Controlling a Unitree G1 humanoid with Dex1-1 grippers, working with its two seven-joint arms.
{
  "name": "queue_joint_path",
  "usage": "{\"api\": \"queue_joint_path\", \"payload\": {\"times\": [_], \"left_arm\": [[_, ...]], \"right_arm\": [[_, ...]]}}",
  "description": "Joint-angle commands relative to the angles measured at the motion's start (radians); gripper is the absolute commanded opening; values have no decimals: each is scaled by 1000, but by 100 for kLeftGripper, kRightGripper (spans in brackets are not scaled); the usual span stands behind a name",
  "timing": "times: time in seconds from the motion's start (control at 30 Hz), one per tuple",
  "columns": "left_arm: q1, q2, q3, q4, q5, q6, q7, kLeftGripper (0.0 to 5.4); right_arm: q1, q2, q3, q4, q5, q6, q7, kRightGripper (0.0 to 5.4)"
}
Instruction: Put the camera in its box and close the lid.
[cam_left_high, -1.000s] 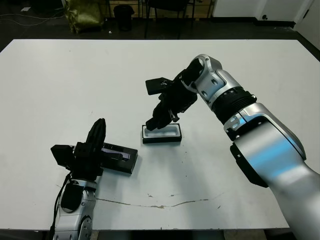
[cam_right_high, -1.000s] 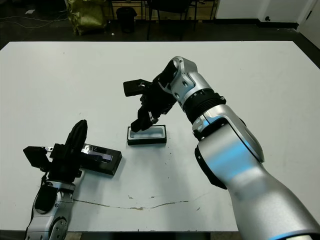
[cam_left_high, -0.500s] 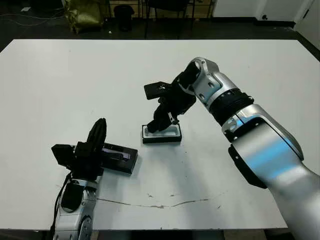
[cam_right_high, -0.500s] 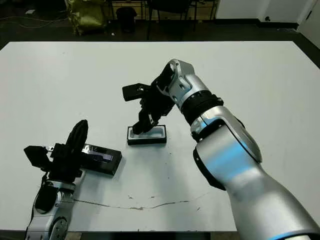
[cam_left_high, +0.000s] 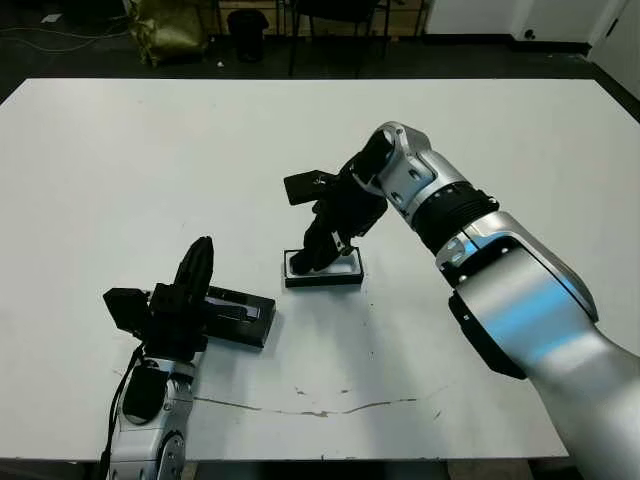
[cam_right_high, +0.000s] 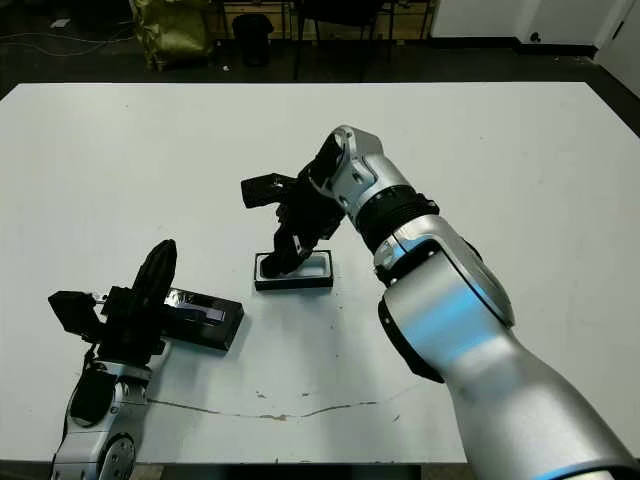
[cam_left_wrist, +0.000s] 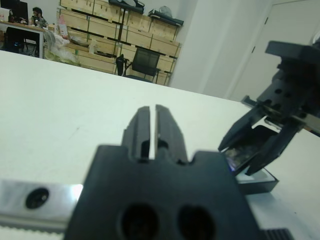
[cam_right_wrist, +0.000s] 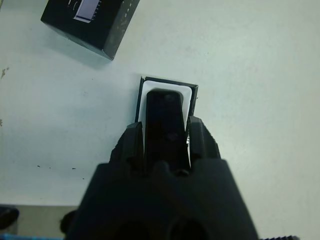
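The right pincer (cam_right_wrist: 164, 142) is clamped across the long sides of the camera (cam_right_wrist: 164, 120), a black, stiff, glossy bar tilted into the box (cam_right_wrist: 144, 92) directly below

One slim black bar camera (cam_right_wrist: 165, 122), one shallow black white-lined box (cam_left_high: 323, 270) and one flat black lid with a silver-lavender strip (cam_left_high: 238, 315) are counted on one white table (cam_left_high: 150, 170), worked by two black two-fingered grippers, left (cam_left_high: 200, 258) and right (cam_left_high: 313, 255).
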Motion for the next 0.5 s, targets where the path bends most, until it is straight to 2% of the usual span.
{"api": "queue_joint_path", "payload": {"times": [0.03,0.5], "left_arm": [[13,8,6,11,2,9,-1,0],[17,-1,6,10,1,7,3,0]], "right_arm": [[31,17,3,7,1,-22,0,84],[35,18,16,-1,-22,5,-36,84]]}}
